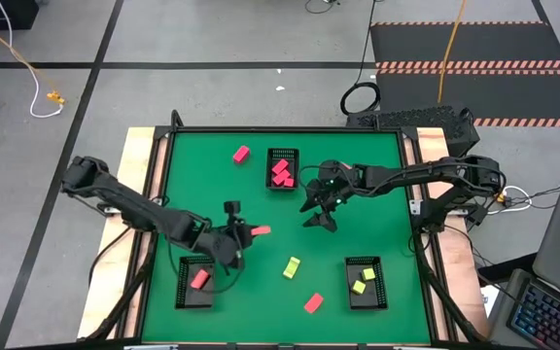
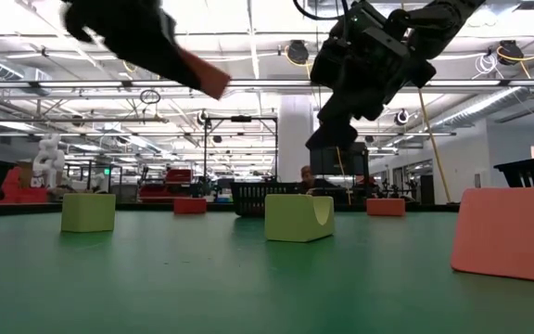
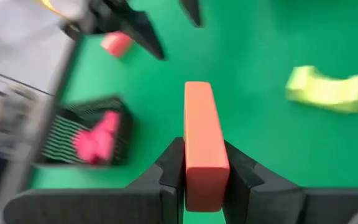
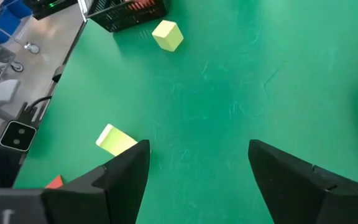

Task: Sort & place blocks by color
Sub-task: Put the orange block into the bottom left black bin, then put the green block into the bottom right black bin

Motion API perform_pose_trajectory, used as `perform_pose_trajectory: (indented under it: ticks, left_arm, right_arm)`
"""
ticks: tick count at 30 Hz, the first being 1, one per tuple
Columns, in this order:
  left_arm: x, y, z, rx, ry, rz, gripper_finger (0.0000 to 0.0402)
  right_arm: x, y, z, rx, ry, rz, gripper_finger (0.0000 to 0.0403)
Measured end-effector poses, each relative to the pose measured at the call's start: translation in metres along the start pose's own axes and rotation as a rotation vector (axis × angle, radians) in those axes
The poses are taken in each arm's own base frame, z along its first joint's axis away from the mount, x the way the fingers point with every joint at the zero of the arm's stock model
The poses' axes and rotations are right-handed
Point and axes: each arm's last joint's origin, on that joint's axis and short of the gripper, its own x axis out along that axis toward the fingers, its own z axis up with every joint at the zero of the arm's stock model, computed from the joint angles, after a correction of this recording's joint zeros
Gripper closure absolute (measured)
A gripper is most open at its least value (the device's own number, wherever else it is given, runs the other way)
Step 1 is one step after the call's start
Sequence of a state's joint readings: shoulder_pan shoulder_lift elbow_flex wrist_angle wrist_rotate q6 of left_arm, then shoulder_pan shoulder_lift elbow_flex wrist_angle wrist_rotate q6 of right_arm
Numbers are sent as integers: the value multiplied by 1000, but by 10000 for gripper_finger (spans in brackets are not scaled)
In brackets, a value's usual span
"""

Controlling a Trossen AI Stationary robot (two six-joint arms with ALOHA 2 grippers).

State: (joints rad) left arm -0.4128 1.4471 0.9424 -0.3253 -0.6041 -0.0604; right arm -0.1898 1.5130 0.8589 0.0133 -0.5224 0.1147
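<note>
My left gripper (image 1: 251, 233) hovers above the mat between the near-left tray and the table's middle, shut on a coral-red block (image 3: 201, 124). My right gripper (image 1: 317, 218) hangs open over the middle of the mat, touching nothing; bare green shows between its fingers (image 4: 197, 155). Loose blocks lie flat on the mat: a pink one (image 1: 241, 154) far, a yellow-green one (image 1: 292, 267) and a coral-red one (image 1: 313, 302) near. Magenta blocks fill the far tray (image 1: 281, 168). The near-left tray (image 1: 195, 282) holds a coral-red block, and the near-right tray (image 1: 364, 282) holds yellow-green ones. My left gripper pinches the coral-red block between its two fingers (image 3: 173, 171), on the long side faces at its rear end (image 3: 202, 186). The fingers come from the table's left and lie along the block, which juts out past them. It is lifted clear (image 2: 202, 76), its free end tilted down.
The three black mesh trays stand as low walls on the mat. The right arm's gripper (image 3: 142, 28) is just ahead of the held block. In the right wrist view, two yellow-green blocks (image 4: 166, 34) (image 4: 115, 140) lie near the table's metal edge. Open green mat lies right of centre.
</note>
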Motion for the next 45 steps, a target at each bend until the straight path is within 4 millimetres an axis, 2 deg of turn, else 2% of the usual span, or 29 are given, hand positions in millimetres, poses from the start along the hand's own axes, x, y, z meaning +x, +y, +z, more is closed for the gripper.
perform_pose_trajectory:
  ticks: [5, 9, 13, 18, 25, 29, 34, 40, 45]
  left_arm:
    - [-22, -11, -8, -147, 63, -151, 341]
    - [-36, -23, -9, -180, 82, -302, 341]
    - [-49, -30, -19, -263, 194, -381, 341]
    - [-64, -36, -33, -402, 343, -384, 331]
    - [-83, -51, -46, -441, 470, -428, 342]
    - [-90, -53, -55, -514, 551, -368, 336]
    - [-96, -49, -66, -637, 681, -250, 288]
    - [-98, -51, -67, -702, 753, -262, 249]
    - [-98, -51, -67, -732, 766, -255, 240]
  right_arm:
    - [0, 0, 2, -17, -22, 1, 138]
    - [0, 1, 2, -19, -19, 1, 138]
    - [0, 0, 0, -9, -5, 0, 138]
    - [3, -3, -18, 10, 27, -4, 138]
    - [5, -7, -39, 40, 77, -7, 138]
    - [5, -7, -41, 41, 79, -7, 138]
    - [5, -7, -37, 69, 51, -4, 138]
    - [6, -4, -37, 104, 46, 5, 138]
    - [9, 0, -38, 90, 54, 18, 138]
